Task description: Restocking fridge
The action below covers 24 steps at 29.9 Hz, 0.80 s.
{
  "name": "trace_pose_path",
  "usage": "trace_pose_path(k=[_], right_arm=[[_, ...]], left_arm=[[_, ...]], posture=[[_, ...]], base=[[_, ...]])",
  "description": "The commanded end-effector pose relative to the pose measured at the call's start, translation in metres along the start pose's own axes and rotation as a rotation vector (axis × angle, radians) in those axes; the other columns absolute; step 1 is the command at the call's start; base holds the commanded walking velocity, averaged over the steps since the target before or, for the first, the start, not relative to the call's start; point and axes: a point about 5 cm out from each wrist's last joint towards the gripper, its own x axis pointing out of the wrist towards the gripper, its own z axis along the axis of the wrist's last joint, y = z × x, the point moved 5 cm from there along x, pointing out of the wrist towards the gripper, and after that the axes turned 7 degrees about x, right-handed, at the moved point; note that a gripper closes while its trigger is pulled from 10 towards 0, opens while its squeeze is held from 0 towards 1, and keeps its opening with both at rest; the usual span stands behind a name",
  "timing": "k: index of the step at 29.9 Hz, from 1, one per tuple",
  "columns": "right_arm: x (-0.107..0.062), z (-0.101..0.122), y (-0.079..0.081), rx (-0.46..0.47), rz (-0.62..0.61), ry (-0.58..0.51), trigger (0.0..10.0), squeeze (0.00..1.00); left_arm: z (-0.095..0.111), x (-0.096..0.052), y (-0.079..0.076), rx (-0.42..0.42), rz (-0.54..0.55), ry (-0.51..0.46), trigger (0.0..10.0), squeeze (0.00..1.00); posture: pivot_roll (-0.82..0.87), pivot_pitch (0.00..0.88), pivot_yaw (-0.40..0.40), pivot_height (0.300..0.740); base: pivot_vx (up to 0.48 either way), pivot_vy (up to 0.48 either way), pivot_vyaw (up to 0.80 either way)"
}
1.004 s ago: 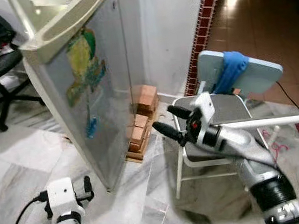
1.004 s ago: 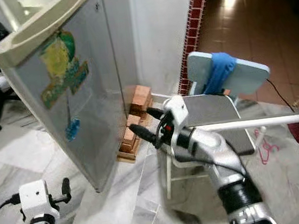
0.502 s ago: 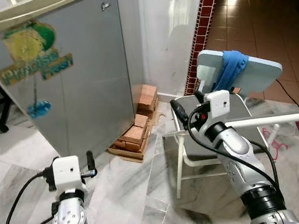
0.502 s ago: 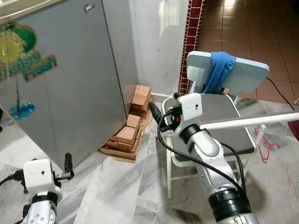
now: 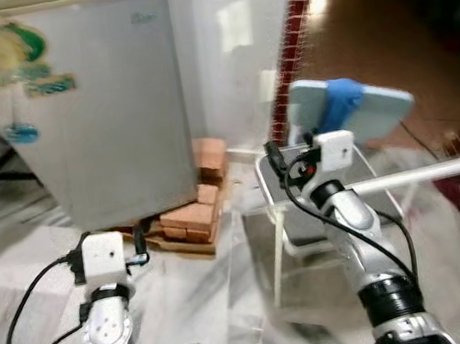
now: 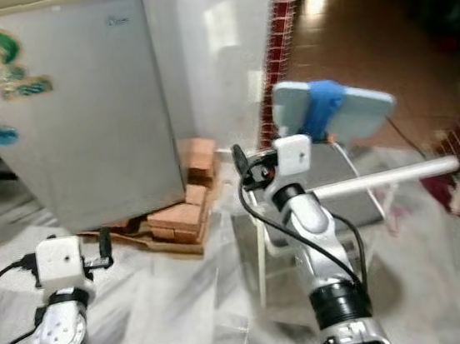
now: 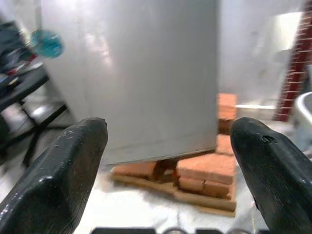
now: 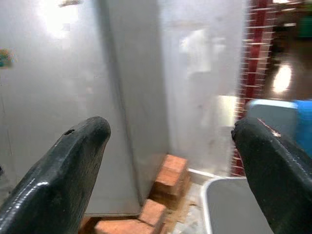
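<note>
Ahead, from the head camera: closed grey fridge (image 5: 97, 113) on a marble floor, red bricks (image 5: 197, 214) stacked at its base, a grey folding chair (image 6: 346, 191) with a blue cloth (image 5: 341, 101) to the right, right gripper (image 5: 272, 160) raised near the chair, left gripper (image 5: 140, 242) low before the fridge. Left wrist camera: two black fingers (image 7: 63, 170) spread wide, holding nothing, fridge door and bricks between them. Right wrist camera: fingers (image 8: 68, 170) likewise parted and empty, facing the fridge's corner, bricks and white wall (image 8: 204, 73).

pale marble floor (image 5: 188, 307) under the grey fridge (image 5: 101, 112), brick stack (image 5: 194, 218) and folding chair (image 5: 318, 203)
</note>
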Motion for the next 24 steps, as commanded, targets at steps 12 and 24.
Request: trace_pose_path(k=[12,24], right_arm=[[-0.002,0.004,-0.016,-0.022,-0.052,-0.013,10.0,0.00],[-0.002,0.006,-0.020,-0.038,-0.074,-0.024,10.0,0.00]], left_arm=[[0.001,0.003,-0.017,-0.032,-0.049,0.009,10.0,0.00],[0.001,0.002,-0.030,-0.016,-0.112,0.011,10.0,0.00]], posture=[[0.13,0.027,-0.004,0.740],[0.13,0.024,0.000,0.740]], base=[[0.000,0.000,-0.80],[-0.126,0.149,-0.80]])
